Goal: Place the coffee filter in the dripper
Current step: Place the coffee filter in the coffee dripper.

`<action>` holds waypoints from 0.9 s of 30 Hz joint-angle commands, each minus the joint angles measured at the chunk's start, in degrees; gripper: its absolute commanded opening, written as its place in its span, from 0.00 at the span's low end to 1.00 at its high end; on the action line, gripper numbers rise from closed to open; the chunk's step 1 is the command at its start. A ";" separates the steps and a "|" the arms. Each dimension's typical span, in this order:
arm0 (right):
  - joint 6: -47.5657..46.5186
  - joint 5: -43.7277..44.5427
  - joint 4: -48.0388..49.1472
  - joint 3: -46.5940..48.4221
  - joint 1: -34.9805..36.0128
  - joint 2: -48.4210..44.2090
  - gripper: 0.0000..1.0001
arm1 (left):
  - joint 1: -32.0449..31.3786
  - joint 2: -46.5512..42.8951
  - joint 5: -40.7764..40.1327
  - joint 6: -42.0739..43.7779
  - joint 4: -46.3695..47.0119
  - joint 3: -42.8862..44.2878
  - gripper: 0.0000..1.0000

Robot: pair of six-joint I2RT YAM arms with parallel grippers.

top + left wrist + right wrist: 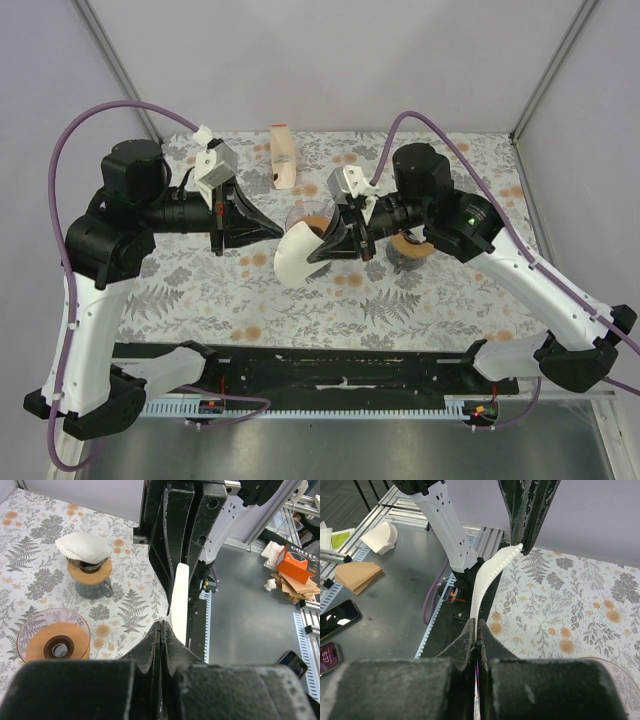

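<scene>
The left end effector (161, 630) has its fingers pressed together on one edge of the white coffee filter (296, 256), and the right end effector (477, 630) pinches the opposite edge in the same way, so the paper hangs between them, clear of the worktop (200, 290). From both wrist views the filter shows as a thin, bowed strip, so it looks flat and unopened. The two-sided hold probably serves to draw its walls apart into a cone before it goes down. It is held well above the empty glass dripper (54, 641) with its wooden collar, which leaves a long way still to go down. Further along the worktop a second brewer (82, 547) already carries a white filter, so it is likely not the target. A brown packet (283, 157) stands near the far edge, out of the way.
</scene>
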 commanded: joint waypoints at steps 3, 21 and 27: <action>-0.43 -0.66 0.22 2.58 0.16 0.50 0.00 | -1.07 -0.42 1.68 4.22 -2.21 1.38 0.04; -0.26 5.49 -3.73 5.57 0.25 2.70 0.00 | -1.07 -1.39 2.56 5.63 -4.40 2.08 0.33; -0.52 5.58 -4.00 5.75 0.25 2.61 0.00 | -1.08 -1.30 0.98 7.48 -6.07 2.61 0.36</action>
